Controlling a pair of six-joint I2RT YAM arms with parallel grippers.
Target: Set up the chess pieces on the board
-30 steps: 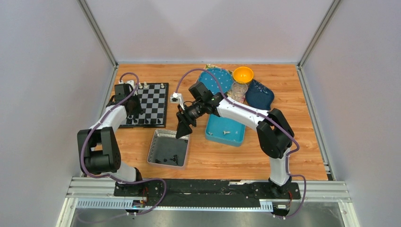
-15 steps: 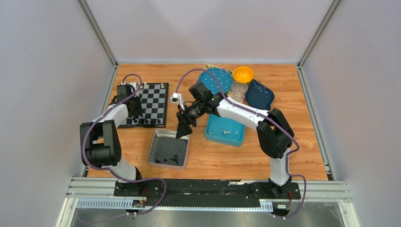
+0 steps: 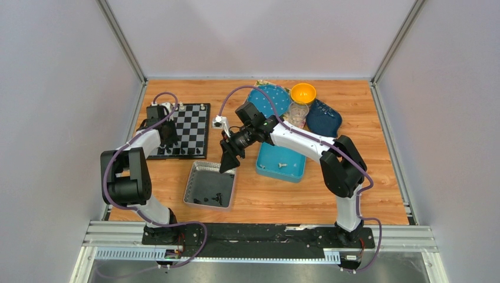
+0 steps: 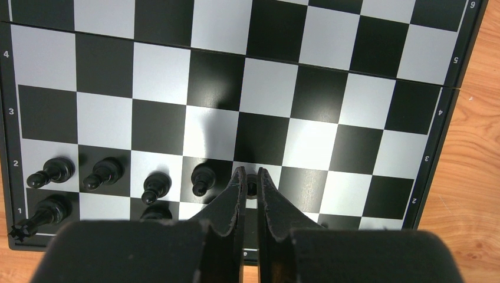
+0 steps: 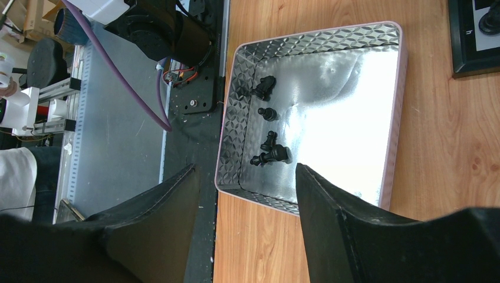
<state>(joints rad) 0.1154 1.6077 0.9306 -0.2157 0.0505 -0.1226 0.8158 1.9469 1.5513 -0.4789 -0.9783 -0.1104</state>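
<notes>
The checkered board (image 3: 191, 131) (image 4: 265, 88) lies at the far left of the table. Black chess pieces stand along its near rows: a line of pawns (image 4: 154, 186) and back-row pieces (image 4: 41, 212). My left gripper (image 4: 248, 177) (image 3: 167, 141) points down at the pawn row, shut on a black pawn (image 4: 252, 187) over a white square. Cream pieces (image 3: 202, 107) stand at the board's far edge. My right gripper (image 5: 244, 177) (image 3: 227, 165) hangs open and empty above the silver tray (image 5: 312, 38) (image 3: 191, 184), which holds several black pieces (image 5: 271, 154).
A blue square tray (image 3: 295, 171) with a few pale pieces (image 3: 282, 164) sits right of the silver tray. At the back stand a teal plate (image 3: 268, 97), an orange bowl (image 3: 303, 92), a clear cup (image 3: 298, 113) and a dark blue bowl (image 3: 323, 119).
The left arm shifted slightly, its elbow swinging back and its wrist reaching a little farther over the board. The right arm has not moved.
</notes>
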